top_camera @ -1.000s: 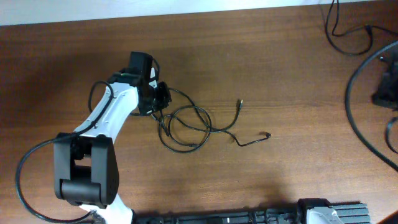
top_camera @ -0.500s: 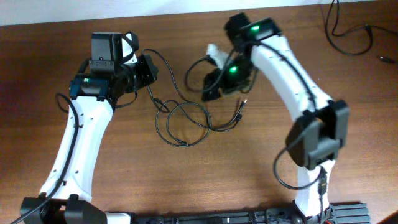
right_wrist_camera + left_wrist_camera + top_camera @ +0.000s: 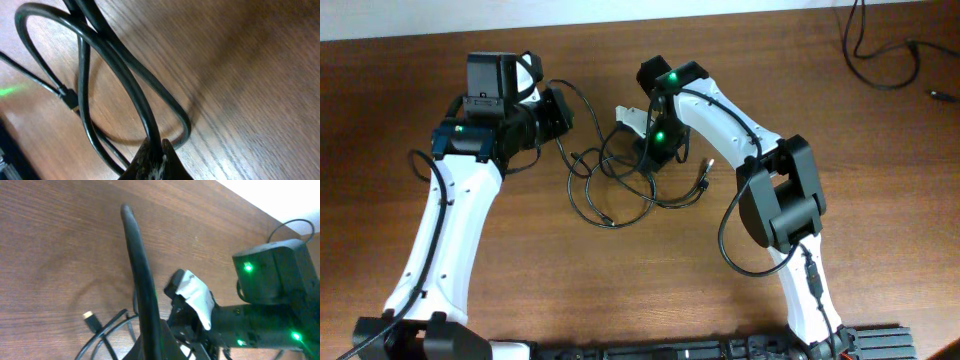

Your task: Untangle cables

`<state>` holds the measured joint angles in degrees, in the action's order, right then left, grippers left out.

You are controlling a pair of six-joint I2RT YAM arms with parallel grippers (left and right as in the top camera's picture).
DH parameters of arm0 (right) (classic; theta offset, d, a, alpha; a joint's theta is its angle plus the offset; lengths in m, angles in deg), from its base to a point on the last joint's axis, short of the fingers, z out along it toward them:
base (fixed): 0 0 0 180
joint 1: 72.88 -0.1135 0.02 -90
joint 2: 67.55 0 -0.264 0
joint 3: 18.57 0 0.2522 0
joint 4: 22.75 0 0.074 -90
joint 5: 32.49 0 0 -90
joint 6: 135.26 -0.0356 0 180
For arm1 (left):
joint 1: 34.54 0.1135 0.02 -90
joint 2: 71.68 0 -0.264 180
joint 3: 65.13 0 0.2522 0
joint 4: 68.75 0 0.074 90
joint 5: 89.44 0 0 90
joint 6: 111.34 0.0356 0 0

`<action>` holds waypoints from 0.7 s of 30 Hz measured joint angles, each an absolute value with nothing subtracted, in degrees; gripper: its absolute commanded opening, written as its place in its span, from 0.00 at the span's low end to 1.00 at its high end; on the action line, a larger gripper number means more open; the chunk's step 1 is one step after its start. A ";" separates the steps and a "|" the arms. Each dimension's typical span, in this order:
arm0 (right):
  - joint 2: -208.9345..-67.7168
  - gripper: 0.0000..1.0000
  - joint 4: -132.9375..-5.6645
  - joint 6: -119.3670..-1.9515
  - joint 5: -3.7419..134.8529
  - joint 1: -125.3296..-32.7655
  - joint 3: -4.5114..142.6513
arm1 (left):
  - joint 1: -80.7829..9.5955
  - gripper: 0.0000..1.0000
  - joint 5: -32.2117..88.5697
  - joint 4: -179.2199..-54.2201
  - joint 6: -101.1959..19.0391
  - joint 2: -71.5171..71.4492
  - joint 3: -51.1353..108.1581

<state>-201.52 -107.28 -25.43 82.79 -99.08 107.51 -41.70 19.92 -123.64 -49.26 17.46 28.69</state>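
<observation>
Several thin black cables lie in tangled loops on the wooden table between my two arms. Two metal-tipped plug ends lie to the right of the loops. My left gripper is shut on one cable strand, which arcs slack from its jaws in the left wrist view. A gold-tipped plug lies below it. My right gripper is shut on another cable strand; in the right wrist view its jaws pinch the cable just above the table.
Thicker black wires lie at the table's far right corner. A small dark object sits at the right edge. The table's far edge runs along the top. The arm bases stand at the near edge.
The right gripper has moved left and down toward the loops, and the cable loops have bunched closer together. A second ago the right arm was only partly in view and the left arm sat lower.
</observation>
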 measured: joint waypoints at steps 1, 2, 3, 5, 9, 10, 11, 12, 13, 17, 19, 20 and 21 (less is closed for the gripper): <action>-201.50 0.04 -109.59 -26.43 81.87 -98.51 107.57 | -41.70 0.00 17.78 -124.82 -49.29 17.46 28.69; -200.89 0.04 -110.71 -27.26 81.35 -97.20 107.66 | -41.70 0.00 15.00 -125.98 -49.26 17.46 28.69; -199.32 0.04 -110.80 -28.86 80.23 -95.43 107.66 | -41.70 0.00 11.61 -127.68 -49.33 17.46 28.69; -191.95 0.04 -110.14 -36.57 72.89 -89.88 107.96 | -41.75 0.00 2.69 -133.01 -52.63 17.46 28.73; -176.04 0.04 -113.03 -53.53 53.26 -76.24 109.06 | -41.81 0.00 -11.91 -141.15 -69.48 17.46 28.77; -174.60 0.04 -113.18 -55.68 51.38 -73.51 109.06 | -41.79 0.00 -13.28 -141.95 -72.63 17.46 28.77; -173.37 0.04 -113.22 -58.08 48.82 -69.75 109.06 | -41.79 0.00 -15.19 -142.41 -76.76 17.46 28.77; -172.91 0.04 -113.57 -60.16 46.68 -66.77 109.06 | -41.81 0.00 -16.65 -143.40 -78.05 17.46 28.80; -172.80 0.04 -114.10 -62.63 44.17 -61.77 109.06 | -41.79 0.00 -18.42 -144.84 -79.05 17.46 28.77; -172.80 0.04 -112.83 -63.37 42.92 -52.94 109.06 | -41.79 0.02 -19.86 -146.48 -79.97 17.46 28.77; -172.80 0.04 -111.23 -64.62 42.88 -48.00 109.06 | -41.81 0.03 -19.86 -146.54 -80.34 17.46 28.77; -172.80 0.04 -111.39 -65.69 42.81 -43.89 109.06 | -41.79 0.02 -19.88 -146.54 -80.37 17.46 28.77; -172.80 0.04 -112.61 -66.82 42.68 -41.73 109.08 | -41.79 0.02 -19.86 -146.59 -80.37 17.46 28.77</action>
<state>-172.80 -112.61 -66.82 42.68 -41.73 109.08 -41.79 -19.86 -146.59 -80.37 17.46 28.77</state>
